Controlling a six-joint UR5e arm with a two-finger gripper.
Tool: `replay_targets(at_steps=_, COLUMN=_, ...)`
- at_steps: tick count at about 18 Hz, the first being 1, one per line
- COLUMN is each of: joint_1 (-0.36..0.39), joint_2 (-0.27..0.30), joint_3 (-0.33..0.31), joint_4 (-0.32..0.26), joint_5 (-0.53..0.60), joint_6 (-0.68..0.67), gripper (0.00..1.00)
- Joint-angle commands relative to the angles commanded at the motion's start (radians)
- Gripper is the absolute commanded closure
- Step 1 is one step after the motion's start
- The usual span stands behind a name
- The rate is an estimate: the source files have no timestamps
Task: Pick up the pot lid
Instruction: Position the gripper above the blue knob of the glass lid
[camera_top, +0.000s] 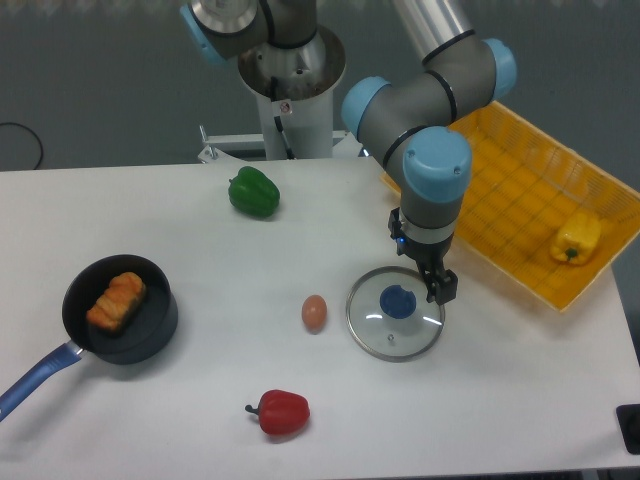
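Pot lid (398, 327), one, clear, blue knob (397, 301): lay knob-up on the worktop (220, 300), ungrasped. Fingers (441, 289), one pair: stood parted, holding nothing, near the lid's rim. Done: the approach, seemingly well advanced. Outstanding: centring over the knob, closing, and the lift itself.

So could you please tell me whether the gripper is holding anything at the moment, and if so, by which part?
Nothing appears to be held: the gripper is open above the glass pot lid, its fingers clear of the blue knob.
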Motion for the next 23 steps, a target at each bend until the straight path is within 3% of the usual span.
replay_targets(at_steps=6, joint_1=-0.002, joint_2=0.0, joint_3=0.002, joint_4=-0.006, joint_5=-0.005, joint_6=0.0, gripper=0.0)
replay_targets(at_steps=13, joint_1=0.02, joint_2=0.021, joint_3=-0.055, joint_4=-0.009, joint_5=-0.005, joint_6=-0.018, gripper=0.0)
replay_targets(at_steps=19, joint_1=0.011, joint_2=0.038, joint_3=-0.071, joint_4=-0.017, joint_5=0.011, joint_6=-0.253, gripper=0.0)
replay_targets(at_steps=23, joint_1=0.014, joint_2=0.038, joint_3=-0.069, joint_4=-0.014, joint_5=0.002, joint_6=-0.279, gripper=0.0)
